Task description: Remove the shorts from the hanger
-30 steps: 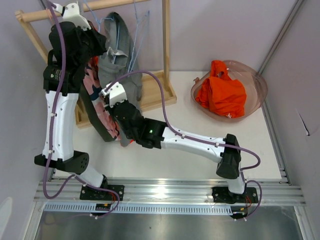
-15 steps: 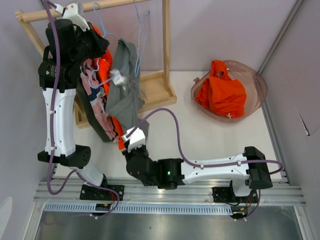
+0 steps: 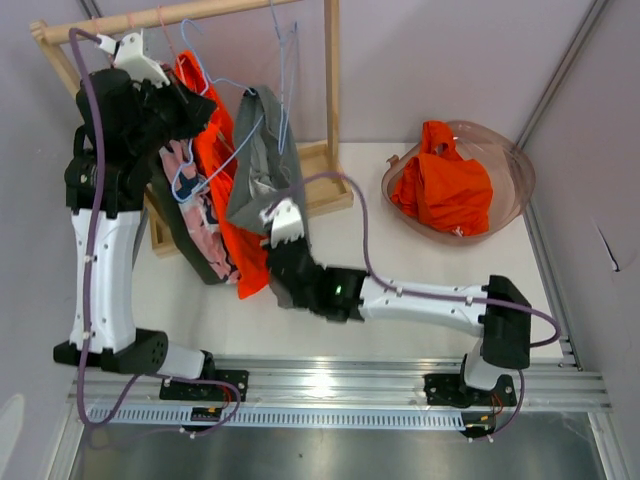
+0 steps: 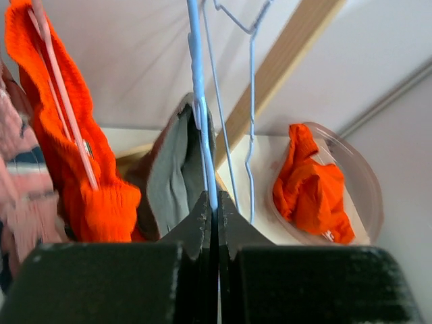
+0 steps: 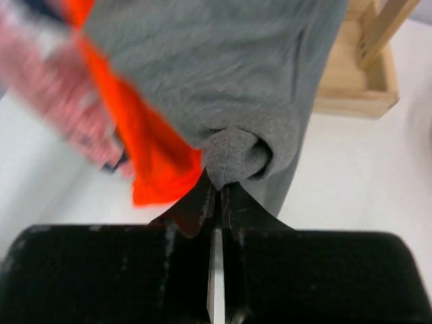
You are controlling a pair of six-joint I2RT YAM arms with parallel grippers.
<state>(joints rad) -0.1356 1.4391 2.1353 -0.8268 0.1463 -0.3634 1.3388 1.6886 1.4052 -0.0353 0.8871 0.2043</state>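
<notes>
— The left gripper (image 4: 214,208), what is it on?
— Its jaws are pressed together on the thin wire of a blue hanger (image 4: 198,101), high up by the wooden rack (image 3: 331,90).
— And the right gripper (image 5: 217,194)?
— Clamped on a bunched fold at the lower edge of the grey shorts (image 5: 202,67). The fabric puckers into a small knot right at the fingertips.
— Where do those grey shorts sit?
— They hang from the blue hanger, just in front of the rack's base, above the counter (image 3: 400,250). The top is at the wire and the bottom edge is drawn toward the right arm.
— What hangs beside them?
— On their left is a bright orange pair (image 3: 215,150), touching them. Further left is the pink patterned pair (image 3: 195,215), with a dark olive pair (image 3: 180,235) behind it. All three are on the rack side.
— Any shorts off the hangers?
— One: a second orange pair (image 3: 445,185) lies crumpled in a clear pinkish bowl (image 3: 522,175) on the right of the counter, well apart from both arms.
</notes>
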